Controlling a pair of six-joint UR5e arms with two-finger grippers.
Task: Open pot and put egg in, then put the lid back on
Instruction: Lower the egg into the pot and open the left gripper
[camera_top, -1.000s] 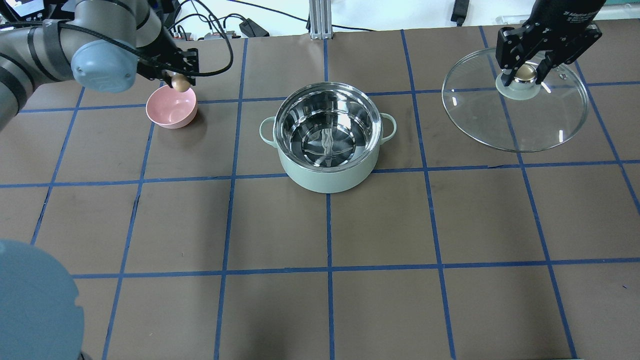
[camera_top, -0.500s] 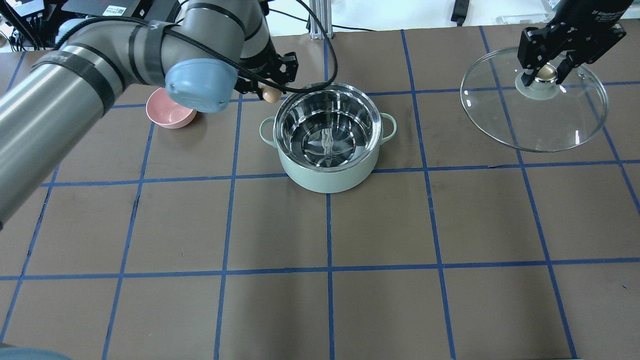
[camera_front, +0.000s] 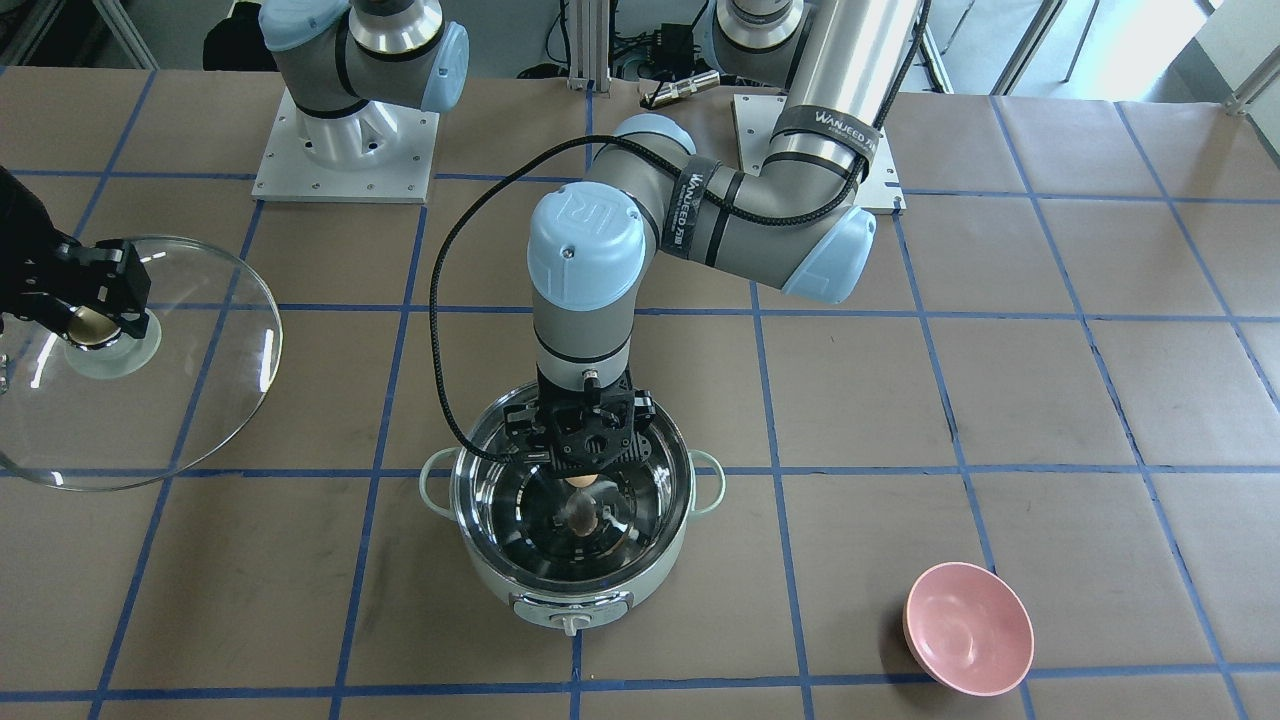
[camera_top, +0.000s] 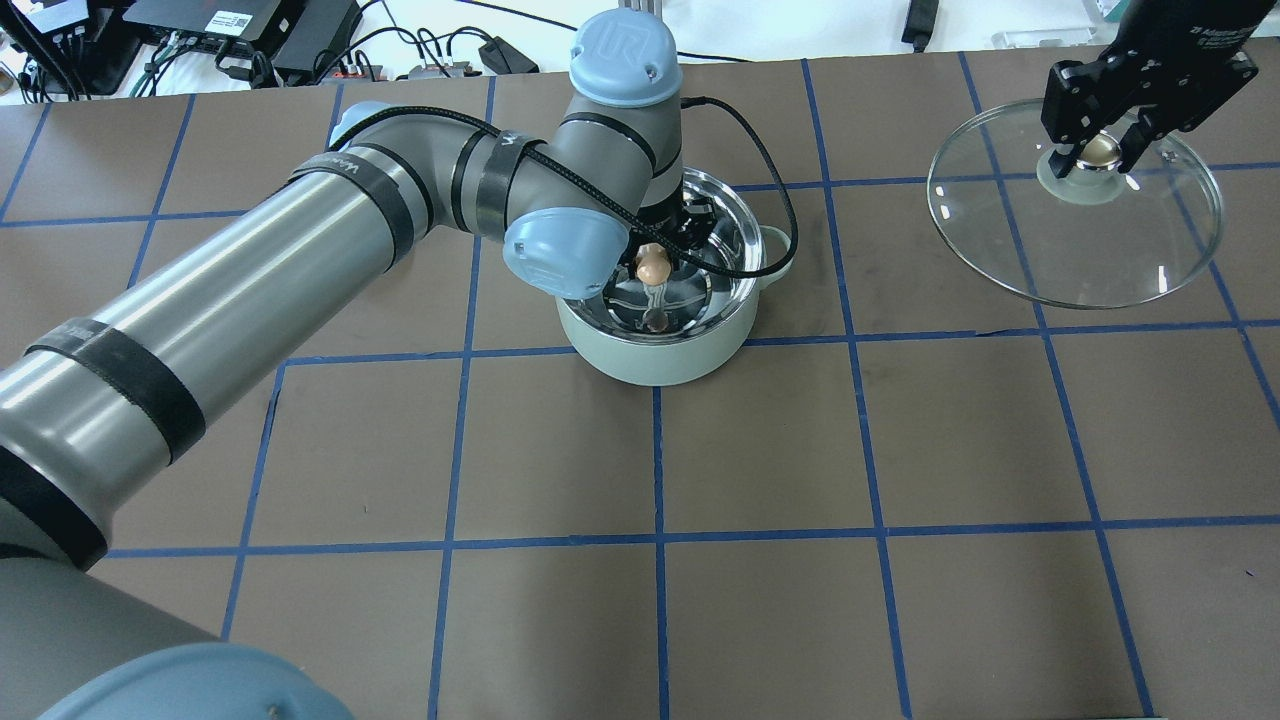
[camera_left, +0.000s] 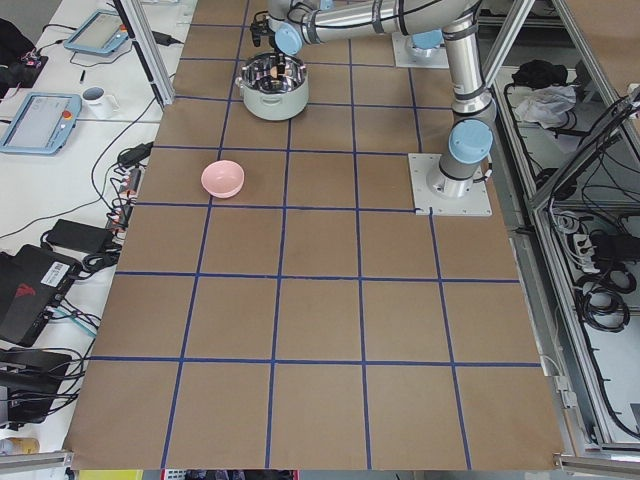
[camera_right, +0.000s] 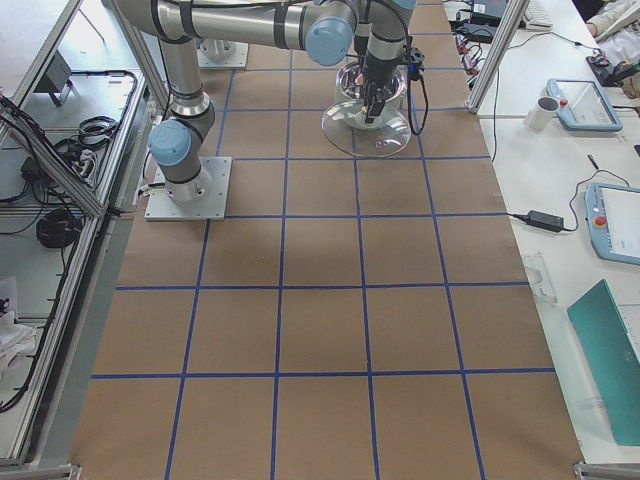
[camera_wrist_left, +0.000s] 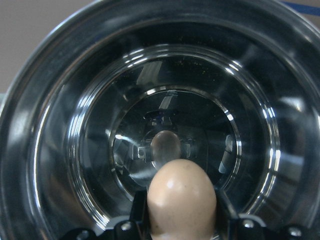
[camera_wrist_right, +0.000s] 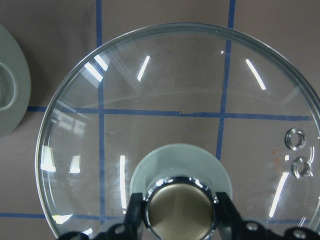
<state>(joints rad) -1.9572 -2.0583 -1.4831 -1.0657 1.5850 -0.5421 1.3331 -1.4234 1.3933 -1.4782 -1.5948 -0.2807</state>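
The mint-green pot (camera_top: 660, 355) stands open at the table's middle, its steel inside empty; it also shows in the front view (camera_front: 575, 590). My left gripper (camera_top: 652, 262) is shut on the tan egg (camera_top: 652, 266) and holds it over the pot's middle, near rim height. The front view shows the egg (camera_front: 580, 482), and in the left wrist view the egg (camera_wrist_left: 182, 197) sits between the fingers above its reflection. My right gripper (camera_top: 1098, 150) is shut on the knob of the glass lid (camera_top: 1075, 240), held at the far right, away from the pot. The right wrist view shows the lid (camera_wrist_right: 175, 100).
A pink bowl (camera_front: 968, 628) sits on the table to the left of the pot; in the overhead view my left arm hides it. Cables and boxes lie beyond the table's far edge. Blue tape lines grid the brown table (camera_top: 760, 450).
My left gripper has carried the egg from above the pink bowl rightward to over the pot's opening. My right gripper has shifted the lid slightly to the right.
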